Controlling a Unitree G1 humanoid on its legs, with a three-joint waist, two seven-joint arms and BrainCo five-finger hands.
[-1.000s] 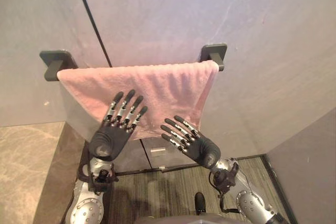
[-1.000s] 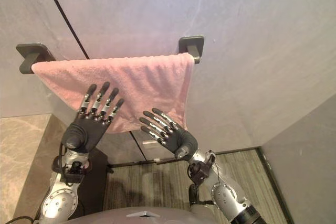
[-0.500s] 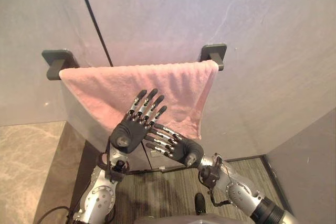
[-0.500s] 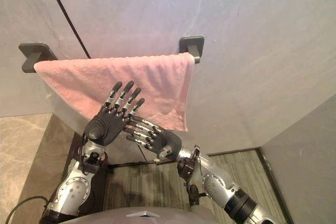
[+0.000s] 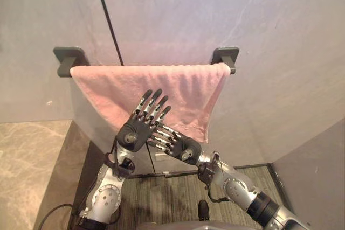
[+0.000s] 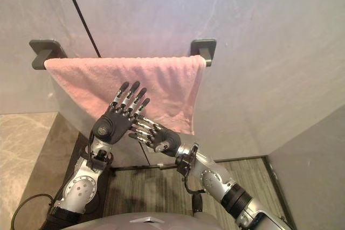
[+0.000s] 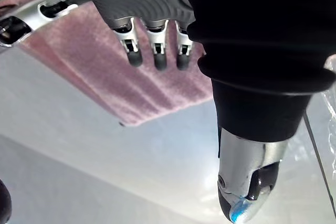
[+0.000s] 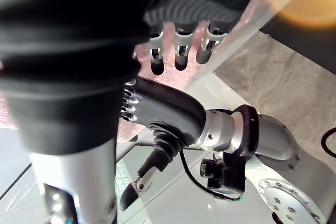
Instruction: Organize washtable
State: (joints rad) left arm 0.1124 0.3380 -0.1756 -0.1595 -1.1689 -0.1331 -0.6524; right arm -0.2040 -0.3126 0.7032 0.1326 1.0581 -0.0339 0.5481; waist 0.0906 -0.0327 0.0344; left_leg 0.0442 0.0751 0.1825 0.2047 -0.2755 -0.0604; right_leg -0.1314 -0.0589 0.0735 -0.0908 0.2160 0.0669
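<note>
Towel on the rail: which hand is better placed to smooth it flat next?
Probably the left hand: its straight fingers are spread in front of the towel's middle. The right hand sits lower, by the towel's bottom edge, with its fingers pointing sideways under the left hand.

No legible print on the pink towel [image 5: 172, 87] or wall [image 5: 269, 20]

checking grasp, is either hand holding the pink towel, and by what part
Nothing is held: left hand and right hand are open in front of the pink towel.
</note>
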